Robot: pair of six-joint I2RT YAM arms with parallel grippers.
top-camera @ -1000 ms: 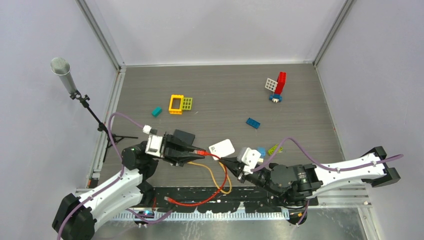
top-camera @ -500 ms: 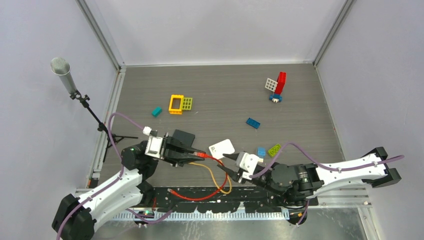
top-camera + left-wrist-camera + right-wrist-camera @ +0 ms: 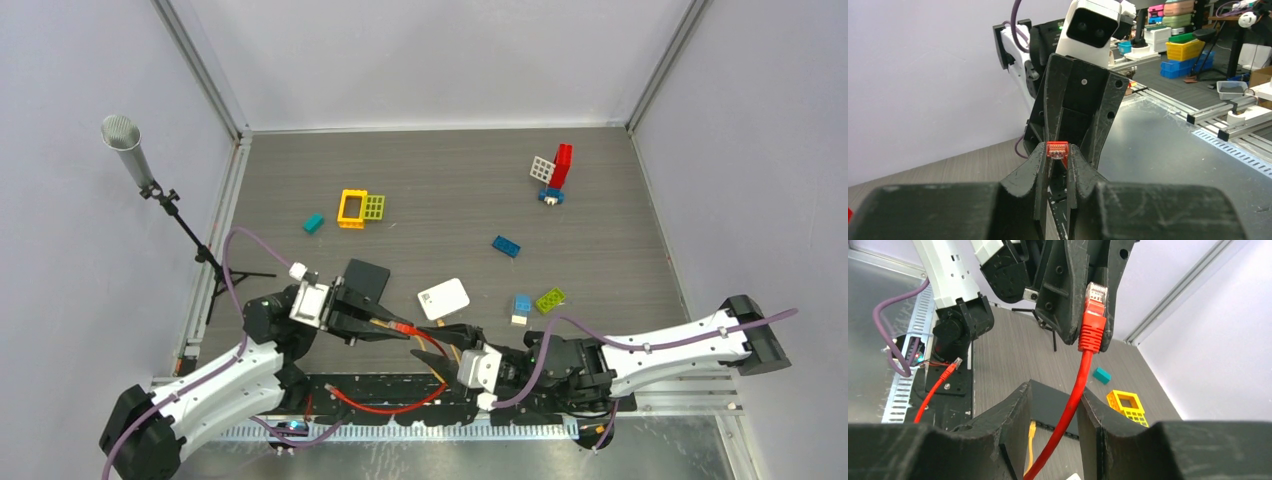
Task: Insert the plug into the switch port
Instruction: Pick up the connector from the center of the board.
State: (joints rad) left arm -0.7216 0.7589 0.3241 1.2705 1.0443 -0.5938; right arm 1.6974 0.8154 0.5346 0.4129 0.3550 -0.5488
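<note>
My left gripper (image 3: 388, 325) is shut on the red plug (image 3: 401, 327), lifted just right of the black switch (image 3: 365, 275). In the left wrist view the plug (image 3: 1058, 149) sits pinched at the fingertips of the left gripper (image 3: 1058, 154), pins facing out. My right gripper (image 3: 428, 344) stands open close in front of it. In the right wrist view the plug (image 3: 1094, 315) hangs above, and its red cable (image 3: 1068, 410) runs loose between the parted fingers of the right gripper (image 3: 1054, 390). The switch (image 3: 1048, 407) lies behind, a yellow plug (image 3: 1031, 429) in one port.
A white card (image 3: 443, 297) lies right of the switch. Toy bricks are scattered: yellow frame (image 3: 352, 208), teal (image 3: 314, 223), blue (image 3: 505, 246), green (image 3: 549, 299), red tower (image 3: 562, 168). A microphone stand (image 3: 130, 150) stands at the left wall. The cable's other end (image 3: 950, 367) lies by the base.
My right gripper has opened, let go of the red cable, and drawn back toward the near edge. The left gripper keeps the plug and has shifted slightly nearer.
</note>
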